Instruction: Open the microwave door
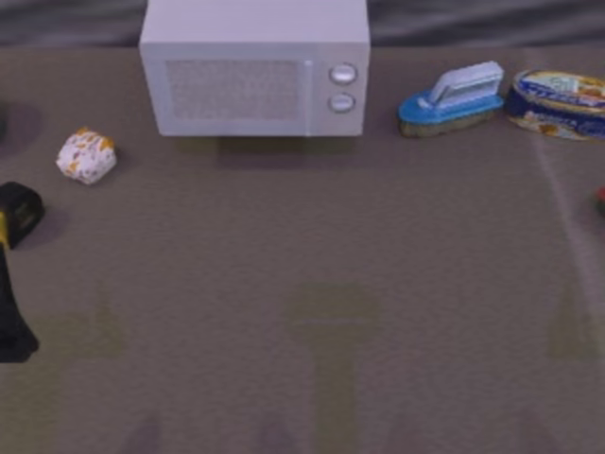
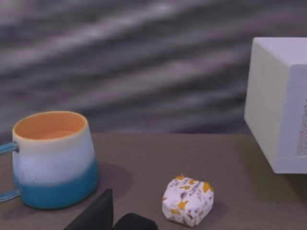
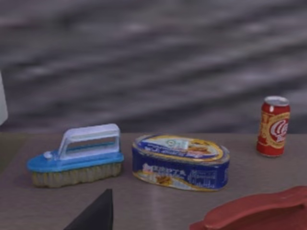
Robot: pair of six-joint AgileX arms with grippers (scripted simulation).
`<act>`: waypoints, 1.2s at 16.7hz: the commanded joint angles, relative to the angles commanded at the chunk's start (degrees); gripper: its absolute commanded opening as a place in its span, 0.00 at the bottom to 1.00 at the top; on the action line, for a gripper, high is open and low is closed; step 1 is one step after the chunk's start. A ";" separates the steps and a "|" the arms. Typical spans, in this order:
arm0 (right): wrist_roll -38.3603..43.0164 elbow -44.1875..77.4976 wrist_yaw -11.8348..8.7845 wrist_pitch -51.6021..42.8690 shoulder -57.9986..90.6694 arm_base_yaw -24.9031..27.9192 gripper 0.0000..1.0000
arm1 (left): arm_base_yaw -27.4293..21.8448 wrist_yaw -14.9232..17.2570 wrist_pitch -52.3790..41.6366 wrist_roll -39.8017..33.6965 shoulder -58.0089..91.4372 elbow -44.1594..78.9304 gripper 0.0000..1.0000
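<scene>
The white microwave [image 1: 255,28] stands at the back of the table, a little left of the middle. Its door [image 1: 236,90], with a grey speckled mesh window, lies shut and flush with the front. Two round silver knobs [image 1: 342,74] sit on the panel to the door's right. A corner of the microwave [image 2: 278,105] also shows in the left wrist view. Only a dark part of my left gripper appears at the left edge of the top view. My left gripper shows only as a dark wedge [image 2: 98,214] far from the microwave, and my right gripper as a similar dark wedge [image 3: 98,213].
A white and orange wrapped cube [image 1: 87,156] lies left of the microwave, near a blue and white mug [image 2: 53,160]. A black and yellow object [image 1: 14,213] sits at the left edge. Right of the microwave are a blue brush [image 1: 452,99], an oval tin [image 1: 558,102], a red can [image 3: 273,126] and a red object [image 3: 259,213].
</scene>
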 joint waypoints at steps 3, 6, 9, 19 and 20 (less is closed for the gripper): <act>0.00 0.00 0.00 0.00 0.00 0.00 1.00 | -0.16 0.00 -0.33 -0.07 0.53 0.52 1.00; 0.00 0.00 0.00 0.00 0.00 0.00 1.00 | -1.55 -0.11 -3.45 -0.72 5.38 5.31 1.00; 0.00 0.00 0.00 0.00 0.00 0.00 1.00 | -4.21 -0.69 -9.88 -2.20 14.95 14.71 1.00; 0.00 0.00 0.00 0.00 0.00 0.00 1.00 | -18.10 -6.10 -43.35 -11.88 68.30 65.70 1.00; 0.00 0.00 0.00 0.00 0.00 0.00 1.00 | -19.63 -6.85 -46.82 -13.16 74.32 71.52 1.00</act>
